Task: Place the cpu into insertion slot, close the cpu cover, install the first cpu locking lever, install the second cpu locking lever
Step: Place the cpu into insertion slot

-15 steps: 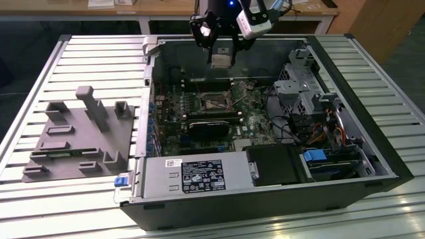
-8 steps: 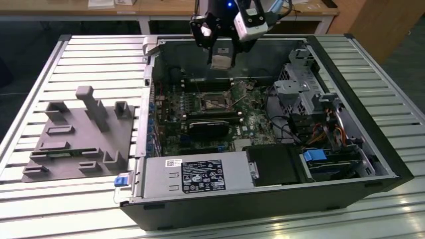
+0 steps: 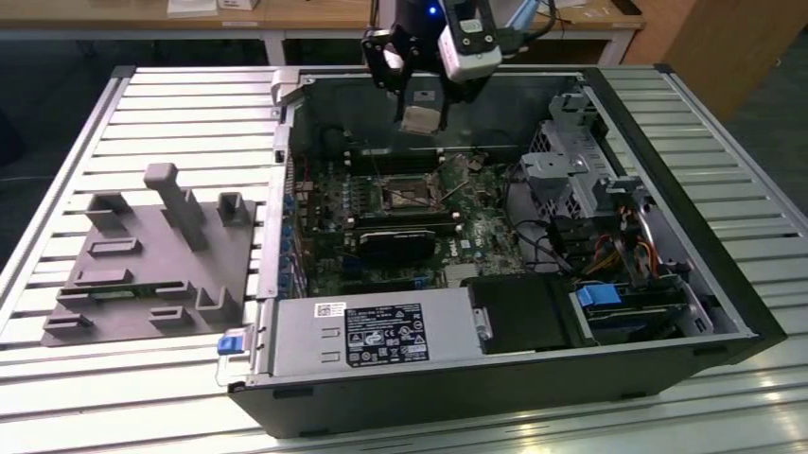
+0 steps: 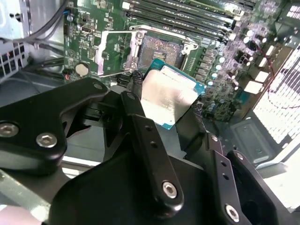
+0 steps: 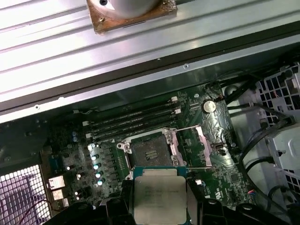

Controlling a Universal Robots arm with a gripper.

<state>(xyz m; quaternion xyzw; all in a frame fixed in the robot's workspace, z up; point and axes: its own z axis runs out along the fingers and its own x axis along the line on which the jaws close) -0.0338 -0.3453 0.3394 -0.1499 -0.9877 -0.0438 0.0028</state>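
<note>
**Gripper**: the jaws are pressed onto the cpu and pinch it by two opposite edges. In the second wrist view one black finger bears on the left edge of the chip, and its partner sits against the right edge. The chip hangs in the air inside the open computer case, above the board and touching nothing else.

**Insertion slot**: it is empty, with the dark centre exposed, and set in the green motherboard. It lies near the chip but apart from it.

**Cpu cover**: it is swung open to one side of the slot. How steeply it stands cannot be judged.

**Surroundings**: memory slots run just beyond the socket.

**Handling (assessment)**: the chip looks light, thin and stiff. Its smooth metal top probably gives little friction, so the edge grip seen here is the sound one. The underside contacts and the socket bed are likely fragile. The chip should therefore seat flat and square under almost no force, since a skewed or dragged entry risks damage.

**Not determinable**
- The chip's underside is hidden.
- One fingertip is partly masked by the chip.
- No orientation mark or notch can be made out on the chip or the socket.
- The two locking levers cannot be reliably told apart from the cover's thin metal edges.
</note>
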